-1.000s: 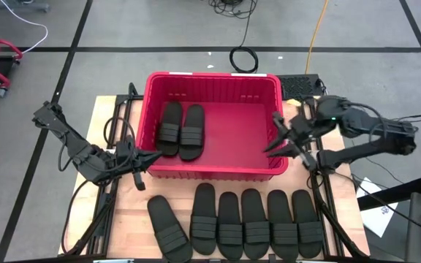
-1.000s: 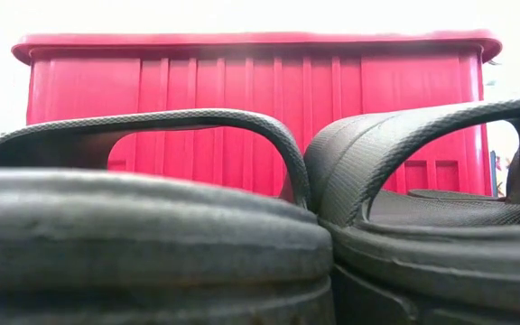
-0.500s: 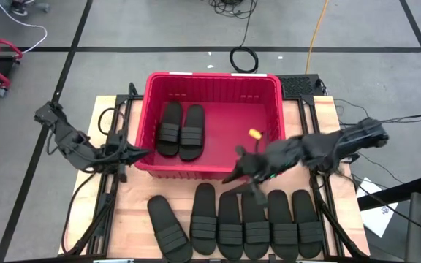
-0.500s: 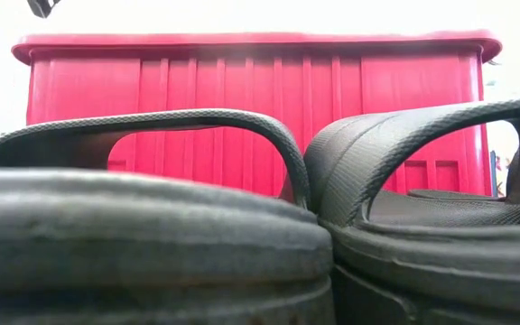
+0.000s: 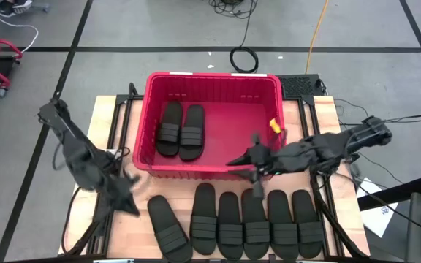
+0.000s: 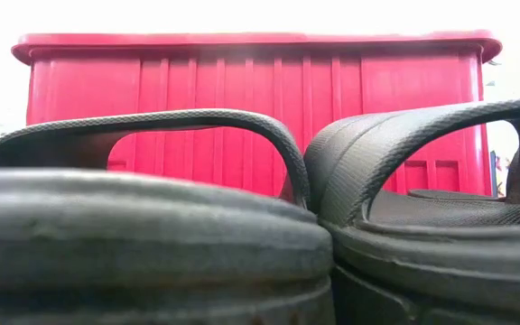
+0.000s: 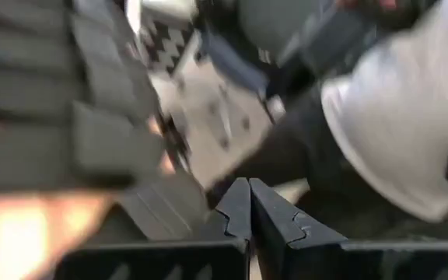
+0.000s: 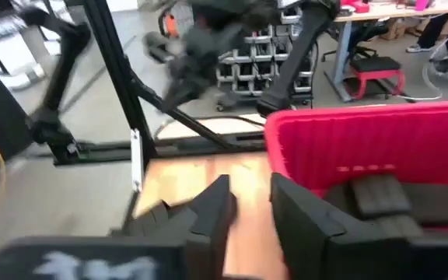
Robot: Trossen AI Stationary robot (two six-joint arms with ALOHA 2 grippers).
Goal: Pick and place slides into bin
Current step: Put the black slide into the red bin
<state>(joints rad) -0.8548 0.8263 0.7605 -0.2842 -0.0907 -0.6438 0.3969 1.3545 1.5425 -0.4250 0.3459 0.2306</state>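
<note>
So, two black slides [image 5: 181, 130] are already laid side by side inside the red bin [image 5: 215, 79], toward its left half, toes pointing toward the near wall. Six more slides [image 5: 245, 221] are lined up on the wooden table [image 5: 128, 220] just in front of the bin; five are packed in a tidy row, touching each other, and the leftmost one [image 5: 168, 229] is angled off a bit on its own.

The right gripper [image 5: 244, 161] is seen over the bin's near wall, right by the near right corner, above the tops of the row of slides. In the right wrist view its fingers [image 8: 212, 210] are parted by a small gap and nothing is held between them; the bin wall and the two slides inside are visible just past them.

The left gripper [image 5: 128, 201] is moving well above the table at the left, near the angled slide, apart from the bin. In the left wrist view its fingers [image 7: 238, 208] are pressed together with nothing gripped.

From the low view, only two slide straps [image 6: 197, 126] up close and the bin's slotted front wall behind them can be made out.
</note>
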